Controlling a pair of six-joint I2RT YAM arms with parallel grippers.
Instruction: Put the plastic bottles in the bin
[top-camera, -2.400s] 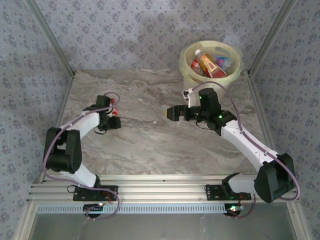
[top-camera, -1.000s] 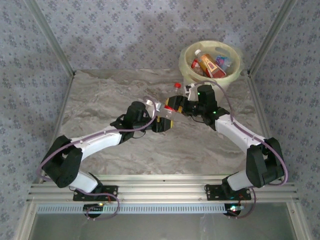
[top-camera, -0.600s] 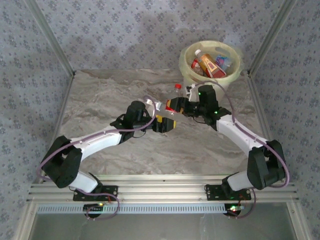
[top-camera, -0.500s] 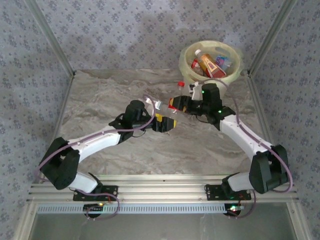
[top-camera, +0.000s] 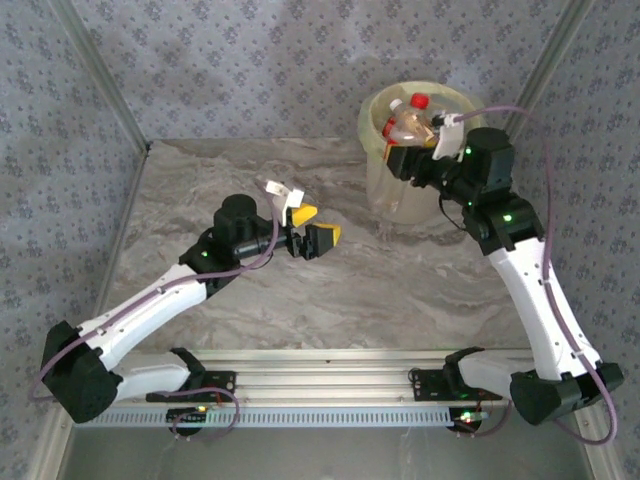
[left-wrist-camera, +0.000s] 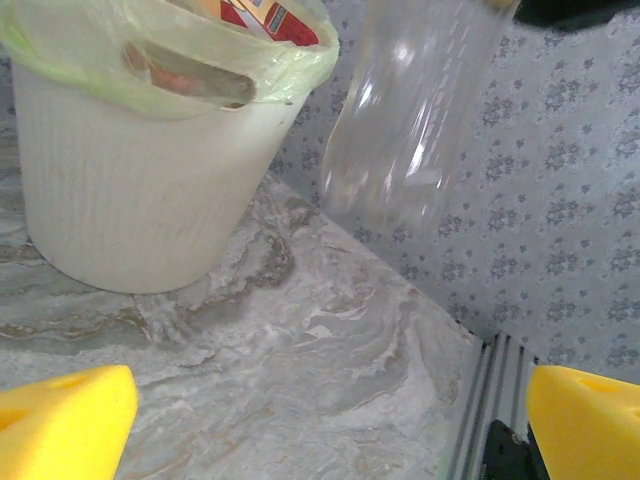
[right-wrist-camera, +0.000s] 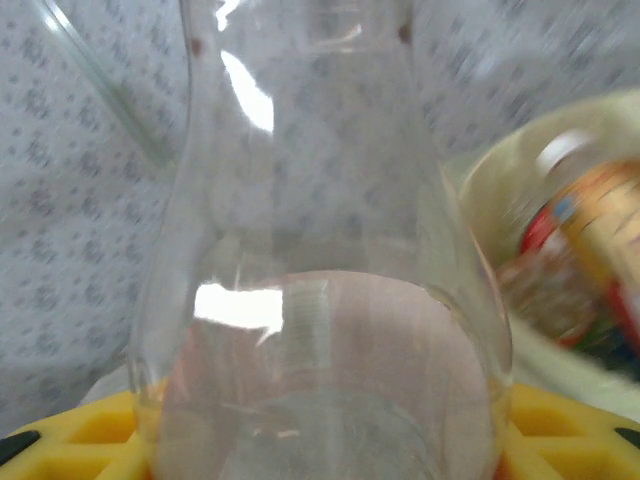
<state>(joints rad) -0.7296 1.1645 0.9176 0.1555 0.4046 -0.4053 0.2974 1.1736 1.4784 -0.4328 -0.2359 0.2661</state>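
A clear plastic bottle (top-camera: 409, 128) with a red cap hangs over the pale yellow bin (top-camera: 374, 160) at the back right, and my right gripper (top-camera: 403, 158) is shut on it. In the right wrist view that bottle (right-wrist-camera: 320, 300) stands between the yellow fingers (right-wrist-camera: 575, 430) of my right gripper (right-wrist-camera: 320, 445), with the bin (right-wrist-camera: 500, 190) behind it. My left gripper (top-camera: 313, 227) stands open over mid-table with nothing in it. The left wrist view has its yellow fingertips (left-wrist-camera: 62, 430) wide apart, the bin (left-wrist-camera: 130, 200) at left and the hanging bottle (left-wrist-camera: 410, 120) above.
Several bottles (top-camera: 396, 110) with red and orange labels lie inside the bin (right-wrist-camera: 575, 250). The marble table (top-camera: 250, 300) is bare in front of the arms. Patterned walls and metal corner posts (top-camera: 540, 70) close in the back and sides.
My left gripper opened, let go of the clear bottle and drew back to the left. My right arm carried the bottle up and right until it hung over the bin.
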